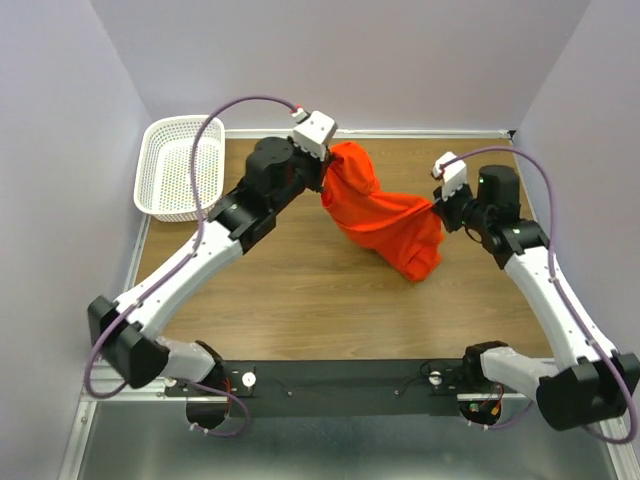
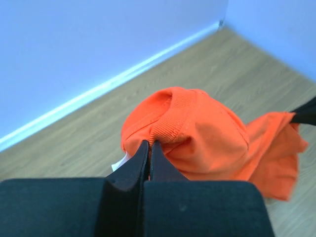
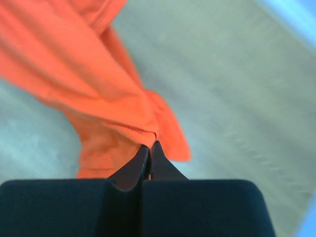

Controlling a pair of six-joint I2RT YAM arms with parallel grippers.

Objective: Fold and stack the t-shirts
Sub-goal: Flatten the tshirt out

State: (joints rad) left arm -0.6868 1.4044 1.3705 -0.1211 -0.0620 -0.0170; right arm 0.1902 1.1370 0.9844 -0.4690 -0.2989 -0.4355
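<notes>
Top external: t-shirt (image 1: 385,215) hangs gripped between both pincers (image 1: 324,184) (image 1: 437,207).

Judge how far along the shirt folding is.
Done: the orange shirt is gripped in two places. In hand: the left gripper pinches its collar, the right gripper an edge, with the cloth bunched between them. Left: spreading, folding, stacking; no fold shows yet.

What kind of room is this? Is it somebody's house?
Probably not a house: it looks like a robot practice booth. Plain walls box in one wooden table. A left arm and a right arm, bolted at its near edge, hold an orange t-shirt. A white basket sits in a corner.
</notes>
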